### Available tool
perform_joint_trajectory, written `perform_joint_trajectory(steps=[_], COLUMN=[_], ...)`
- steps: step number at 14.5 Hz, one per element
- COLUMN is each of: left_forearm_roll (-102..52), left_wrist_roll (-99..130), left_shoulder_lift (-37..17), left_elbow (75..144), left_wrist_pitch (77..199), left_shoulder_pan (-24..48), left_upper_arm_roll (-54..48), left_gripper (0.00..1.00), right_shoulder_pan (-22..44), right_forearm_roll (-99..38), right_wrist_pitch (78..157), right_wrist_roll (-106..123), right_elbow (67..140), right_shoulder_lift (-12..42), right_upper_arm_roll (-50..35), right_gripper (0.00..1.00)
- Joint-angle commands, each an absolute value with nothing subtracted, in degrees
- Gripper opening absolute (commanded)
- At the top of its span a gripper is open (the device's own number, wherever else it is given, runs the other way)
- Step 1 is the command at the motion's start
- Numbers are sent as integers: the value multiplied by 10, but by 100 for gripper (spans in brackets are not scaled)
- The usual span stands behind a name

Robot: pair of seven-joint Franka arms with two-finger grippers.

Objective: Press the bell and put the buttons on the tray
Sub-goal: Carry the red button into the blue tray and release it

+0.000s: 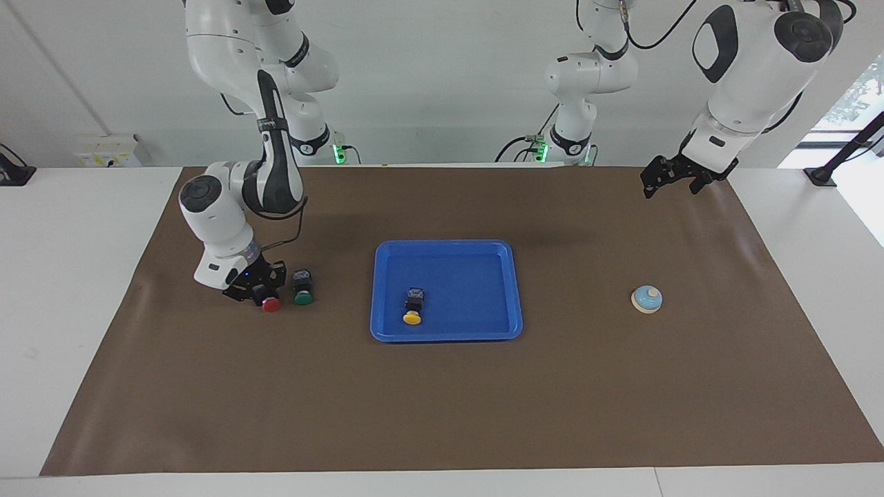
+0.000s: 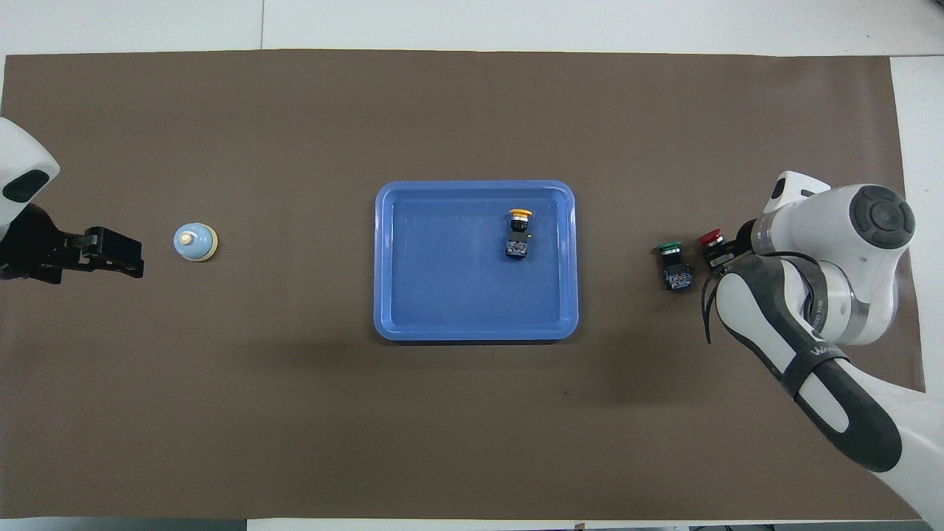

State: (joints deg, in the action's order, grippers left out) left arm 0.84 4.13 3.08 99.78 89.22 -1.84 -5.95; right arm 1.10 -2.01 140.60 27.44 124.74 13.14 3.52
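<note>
Right gripper (image 1: 259, 293): I gripped red button (image 1: 271, 305) | tray (image 1: 514, 290) lay toward left arm's end | left gripper (image 1: 668, 178): open, waited

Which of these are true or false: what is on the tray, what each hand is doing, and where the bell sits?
1. The yellow button lies on the tray. True.
2. The green button is on the tray too. False: it sits on the mat beside the red button.
3. The right hand is shut on the red button. True.
4. The left hand is pressing the bell. False: it waits up in the air, open.
5. The bell is on the tray. False: it stands on the mat.
</note>
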Motion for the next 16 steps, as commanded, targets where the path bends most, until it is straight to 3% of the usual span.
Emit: perform_joint_trajectory(steps=[1,5,10,16], left_forearm_roll=[12,12,12,12], left_wrist_roll=[47,46,47,47], left_shoulder_lift=[34,34,34,34], left_elbow=[993,993,993,993], left_wrist_pitch=[882,882,882,882], left_shoulder_pan=[-17,-17,-17,-17], left_upper_arm_roll=[-57,-58,-58,-57], left_gripper=[100,100,100,100], right_shoulder_pan=[4,22,134,243], right_forearm_roll=[-19,-19,-19,-20], right_wrist_pitch=[1357,1231,1166,1094], right_wrist_roll=[265,131,-83,-279], right_elbow=[1224,1116,1009,846], right_shoulder_lift=[110,112,140,241], right_upper_arm_roll=[30,23,24,25], right_gripper=[0,0,0,0])
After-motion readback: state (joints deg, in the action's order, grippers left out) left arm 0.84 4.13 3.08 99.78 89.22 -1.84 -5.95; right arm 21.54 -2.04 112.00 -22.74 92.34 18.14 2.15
